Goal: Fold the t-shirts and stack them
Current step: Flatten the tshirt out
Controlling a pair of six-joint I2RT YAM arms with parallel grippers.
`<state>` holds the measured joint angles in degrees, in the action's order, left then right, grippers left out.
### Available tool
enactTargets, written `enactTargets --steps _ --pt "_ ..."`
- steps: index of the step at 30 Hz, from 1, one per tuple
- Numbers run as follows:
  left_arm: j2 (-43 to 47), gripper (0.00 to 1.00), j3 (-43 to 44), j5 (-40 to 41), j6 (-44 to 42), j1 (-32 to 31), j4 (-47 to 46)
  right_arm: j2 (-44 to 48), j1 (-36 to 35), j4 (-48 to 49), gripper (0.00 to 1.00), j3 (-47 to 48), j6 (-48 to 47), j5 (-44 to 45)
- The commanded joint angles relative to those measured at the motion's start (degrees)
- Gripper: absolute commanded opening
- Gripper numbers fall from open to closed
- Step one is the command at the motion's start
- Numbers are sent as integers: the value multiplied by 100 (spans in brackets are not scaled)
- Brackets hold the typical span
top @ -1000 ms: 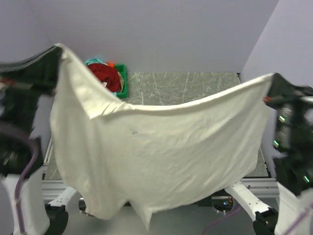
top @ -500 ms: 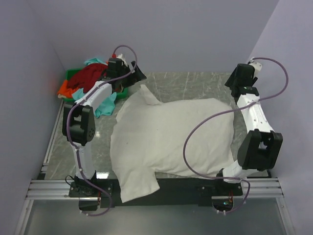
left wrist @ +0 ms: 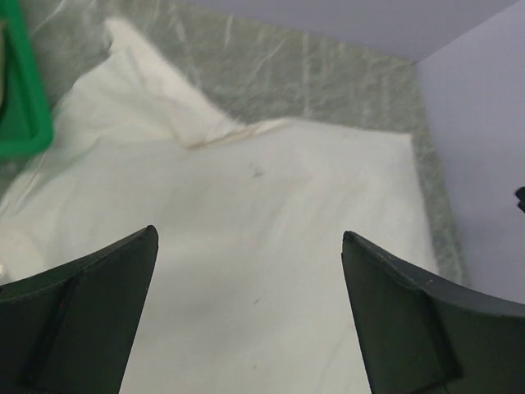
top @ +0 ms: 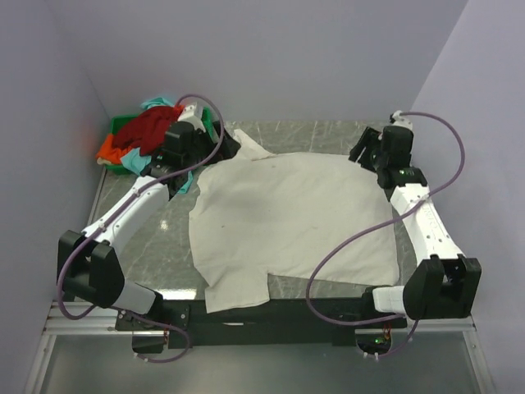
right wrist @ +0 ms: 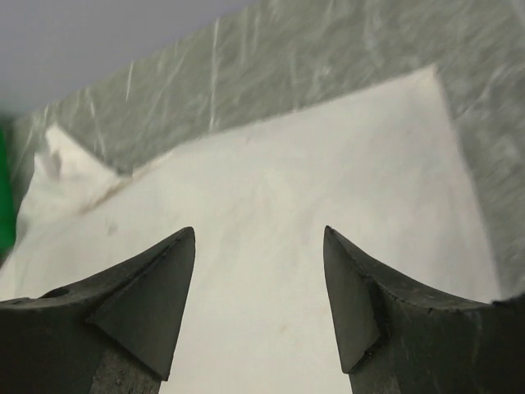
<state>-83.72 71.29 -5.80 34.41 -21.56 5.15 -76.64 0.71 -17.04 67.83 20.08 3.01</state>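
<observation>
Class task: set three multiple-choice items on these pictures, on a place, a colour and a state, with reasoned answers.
1. Where is the green bin?
A. Far left corner of the table
B. Near right corner
C. On the spread shirt

2. What colour is the t-shirt spread flat?
A. Teal
B. Orange
C. Cream-white

3. How are the left tool and right tool?
A. Shut on cloth
B. Open, empty
C. One open, one shut

Answers:
1 A: the top view shows it there.
2 C: pale cloth covers the middle.
3 B: the wrist views show each spread wide, nothing held.
</observation>
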Motion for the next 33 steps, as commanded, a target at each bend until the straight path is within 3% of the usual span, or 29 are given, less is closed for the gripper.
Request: enactTargets --steps 1,8,14,33 --pt "188 99 -685 246 -163 12 179 333 -246 33 71 -752 417 -765" --pt "629 99 -1959 492 -207 -6 215 870 -370 280 71 -1922 936 -1048" --pt "401 100 -2382 466 -137 -6 48 546 -370 306 70 -2309 1033 -925" --pt "-1892 99 -1407 545 -172 73 -242 -1247 -282 333 68 -1809 1060 -863"
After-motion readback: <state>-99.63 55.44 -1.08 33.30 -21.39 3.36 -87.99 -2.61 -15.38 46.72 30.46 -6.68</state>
